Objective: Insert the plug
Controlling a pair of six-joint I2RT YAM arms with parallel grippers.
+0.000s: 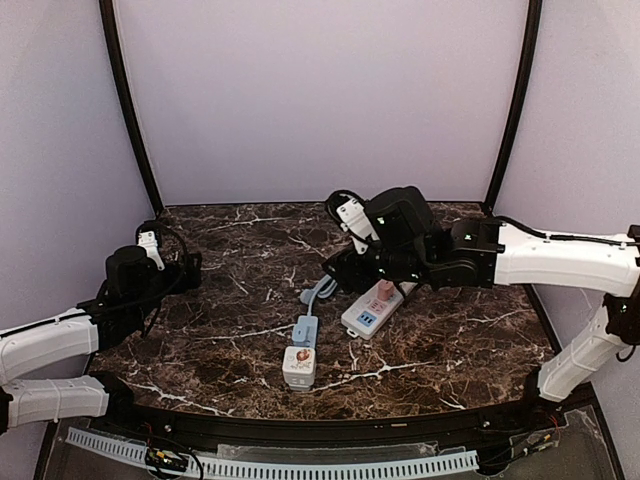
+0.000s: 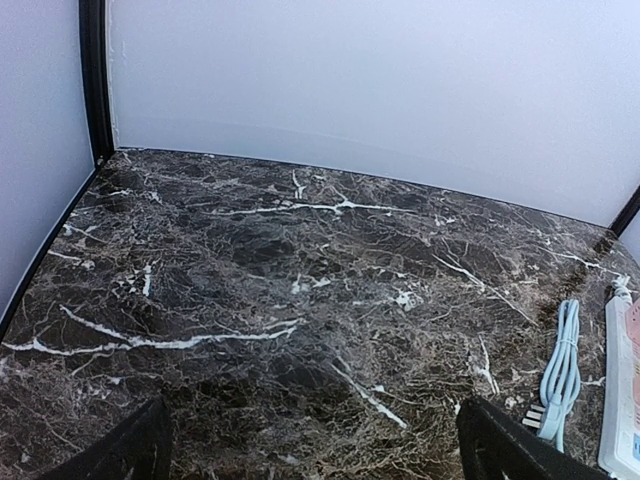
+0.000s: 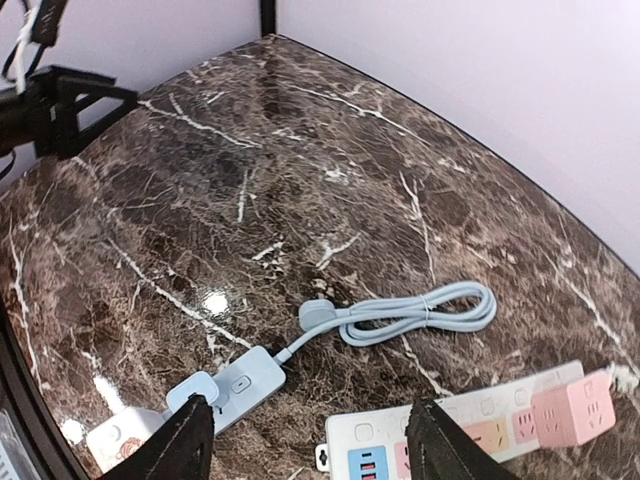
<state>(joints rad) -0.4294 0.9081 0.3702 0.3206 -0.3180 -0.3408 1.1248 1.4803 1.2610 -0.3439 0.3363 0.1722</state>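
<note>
A light blue plug [image 3: 318,315] lies loose on the marble at the end of its coiled blue cable [image 3: 430,310]. The cable runs from a small blue socket block [image 3: 238,378] with a white adapter [image 3: 120,442] at its end. A white power strip [image 3: 470,432] with a pink cube [image 3: 572,405] plugged into it lies beside them. My right gripper [image 3: 315,445] is open and empty, hovering above the plug and the strip [image 1: 372,308]. My left gripper [image 2: 320,455] is open and empty at the far left [image 1: 188,268]. It sees the cable [image 2: 562,368] and the strip [image 2: 625,385] at its right edge.
The dark marble table [image 1: 230,300] is enclosed by pale walls and black corner posts [image 1: 130,110]. The blue socket block [image 1: 305,330] and the white adapter [image 1: 299,366] lie near the table's front middle.
</note>
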